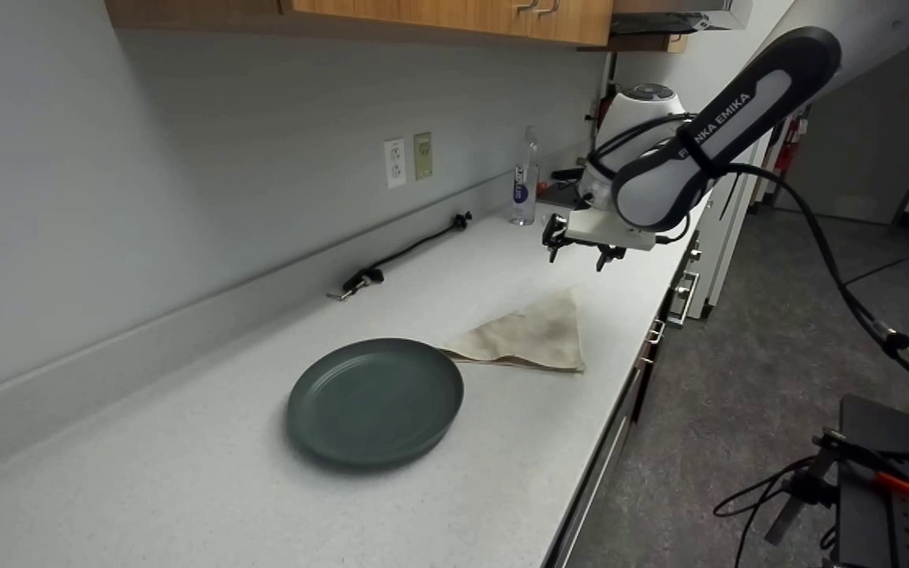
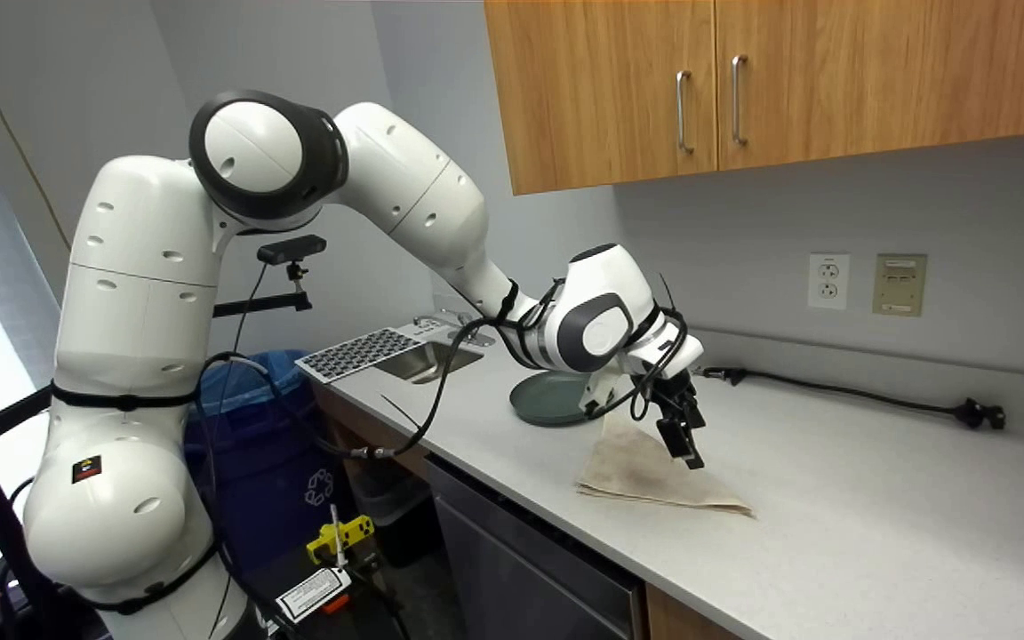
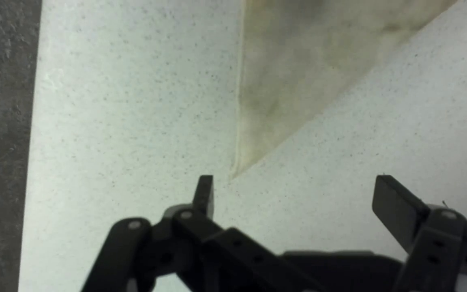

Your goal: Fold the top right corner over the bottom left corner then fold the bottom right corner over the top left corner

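Observation:
The cream-white cloth (image 1: 529, 335) lies on the counter as a folded triangle with tan blotches. Layered edges show along one side. It also shows in an exterior view (image 2: 641, 471), partly hidden by the gripper, and in the wrist view (image 3: 298, 69). One pointed corner (image 3: 241, 164) lies just ahead of the left fingertip in the wrist view. Another corner meets the plate's rim in an exterior view; I cannot tell if they touch. My gripper (image 1: 577, 263) is open and empty, above the counter near the cloth; its fingers show wide apart in the wrist view (image 3: 294, 178).
A round dark green plate (image 1: 375, 402) sits beside the cloth, also in an exterior view (image 2: 548, 400). A black cable-like arm (image 1: 415, 246) lies along the backsplash. A clear bottle (image 1: 525, 181) stands by the wall. The counter's front edge (image 1: 608, 426) drops to the floor. Cabinets hang above.

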Available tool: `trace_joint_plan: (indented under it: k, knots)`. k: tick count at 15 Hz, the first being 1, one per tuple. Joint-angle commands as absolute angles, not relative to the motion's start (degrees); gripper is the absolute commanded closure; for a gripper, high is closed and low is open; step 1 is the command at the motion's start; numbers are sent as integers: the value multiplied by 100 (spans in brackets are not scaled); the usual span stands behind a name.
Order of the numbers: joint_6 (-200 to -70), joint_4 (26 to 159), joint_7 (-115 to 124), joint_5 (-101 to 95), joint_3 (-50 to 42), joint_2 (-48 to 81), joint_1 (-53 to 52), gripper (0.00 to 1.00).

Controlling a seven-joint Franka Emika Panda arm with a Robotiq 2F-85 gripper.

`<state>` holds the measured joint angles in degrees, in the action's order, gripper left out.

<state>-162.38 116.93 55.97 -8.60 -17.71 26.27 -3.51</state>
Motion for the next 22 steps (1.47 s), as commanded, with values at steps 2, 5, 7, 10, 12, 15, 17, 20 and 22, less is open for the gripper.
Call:
trace_joint_plan:
  k: [2, 5, 7, 10, 12, 15, 17, 20, 22]
  knots:
    - [-16679, 11346, 5637, -661, -2050, 3126, -394, 0]
    - [-16609, 11462, 5475, -541, -2079, 3066, -430, 0]
    - [-16619, 11408, 5474, -506, -2080, 3123, -434, 0]
    - [-16630, 11342, 5491, -477, -2071, 3171, -434, 0]
    - [-16576, 11242, 5542, -388, -2067, 3301, -406, 0]
    - [-16510, 11093, 5532, -177, -2007, 3509, -314, 0]
    - [-16460, 10948, 5513, -21, -1970, 3655, -258, 0]
    - [-16428, 10695, 5491, 108, -1992, 3850, -224, 0]
    - [-16378, 10496, 5478, 184, -1976, 3984, -159, 0]
